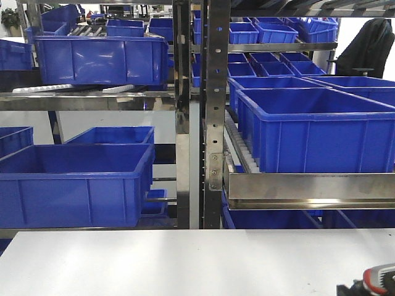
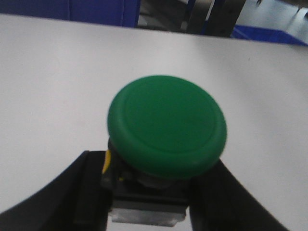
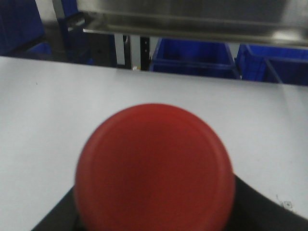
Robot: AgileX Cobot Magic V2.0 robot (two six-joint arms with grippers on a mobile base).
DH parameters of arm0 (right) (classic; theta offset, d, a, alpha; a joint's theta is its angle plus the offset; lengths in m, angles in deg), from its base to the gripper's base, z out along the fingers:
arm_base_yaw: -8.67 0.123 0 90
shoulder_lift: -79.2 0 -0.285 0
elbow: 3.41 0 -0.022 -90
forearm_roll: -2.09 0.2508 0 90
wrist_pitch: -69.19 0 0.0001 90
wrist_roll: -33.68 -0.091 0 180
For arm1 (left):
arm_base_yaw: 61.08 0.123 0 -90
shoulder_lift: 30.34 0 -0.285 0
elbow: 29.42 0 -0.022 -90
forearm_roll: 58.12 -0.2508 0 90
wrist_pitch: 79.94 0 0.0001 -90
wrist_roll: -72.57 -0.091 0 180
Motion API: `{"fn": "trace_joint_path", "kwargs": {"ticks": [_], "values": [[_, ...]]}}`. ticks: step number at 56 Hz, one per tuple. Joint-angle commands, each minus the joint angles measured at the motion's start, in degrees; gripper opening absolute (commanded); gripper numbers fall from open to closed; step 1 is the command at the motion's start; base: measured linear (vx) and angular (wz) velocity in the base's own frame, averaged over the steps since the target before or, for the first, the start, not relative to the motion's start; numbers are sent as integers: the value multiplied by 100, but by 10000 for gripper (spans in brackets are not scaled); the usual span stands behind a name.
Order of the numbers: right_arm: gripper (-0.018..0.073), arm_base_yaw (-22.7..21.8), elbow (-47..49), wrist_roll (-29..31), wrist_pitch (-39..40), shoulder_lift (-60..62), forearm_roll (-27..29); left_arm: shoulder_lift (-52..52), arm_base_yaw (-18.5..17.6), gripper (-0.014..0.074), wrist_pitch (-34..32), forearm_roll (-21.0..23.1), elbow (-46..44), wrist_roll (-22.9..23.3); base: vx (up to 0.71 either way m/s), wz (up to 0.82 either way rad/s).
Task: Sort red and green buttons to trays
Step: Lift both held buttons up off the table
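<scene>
In the left wrist view a green button (image 2: 166,126) fills the middle, its round cap facing the camera. My left gripper (image 2: 149,204) is shut on its dark body, one black finger (image 2: 79,192) on each side, above the white table (image 2: 53,77). A red button (image 3: 154,168) fills the lower right wrist view. My right gripper (image 3: 154,219) is shut on it; only the black finger edges (image 3: 269,207) show beside the cap, and the button's body is hidden. The trays are out of view.
Past the table's far edge (image 1: 197,230) stands a metal rack (image 1: 210,111) holding several deep blue crates (image 1: 308,126). More blue crates (image 1: 74,185) sit low on the left. My dark right gripper with the red button pokes in at the front view's bottom right corner.
</scene>
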Motion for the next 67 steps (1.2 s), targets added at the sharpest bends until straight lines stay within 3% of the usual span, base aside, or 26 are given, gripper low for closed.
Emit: {"fn": "trace_joint_path", "kwargs": {"ticks": [1, 10, 18, 24, 32, 38, 45, 49, 57, 67], "values": [[-9, 12, 113, -43, 181, 608, -140, -558, -31, -6, -1394, 35, -22, 35, 0, 0], [-9, 12, 125, -339, -266, 1413, -478, -1352, -31, -6, -1260, -12, -44, 54, 0, 0], [-9, 12, 130, -705, -577, 1925, -823, -2107, -31, -6, -642, -152, -95, 97, 0, 0], [-9, 12, 130, -949, -718, 2096, -1128, -2661, -31, -6, 301, -499, -433, 97, 0, 0], [-9, 15, 181, -1614, -669, 2188, -1540, -3249, -31, -6, 2094, -1048, -1384, 97, 0, 0], [-9, 56, 444, -2183, -550, 2211, -2328, -3525, -31, -6, 3183, -1064, -2118, 97, 0, 0], [-9, 587, 1095, -2822, -643, 2201, -3459, -3847, -31, -6, 3760, -1064, -2703, 97, 0, 0], [-9, 996, 1466, -3202, -932, 2191, -3806, -4084, -31, -6, 4065, -1064, -2965, 97, 0, 0], [-9, 1770, 2009, -3595, -1719, 2212, -3903, -4755, -31, -6, 5252, -1064, -3301, 87, 0, 0], [-9, 2379, 2089, -3870, -2074, 2554, -3834, -5765, -31, -6, 6240, -1064, -3283, 69, 0, 0]]}}
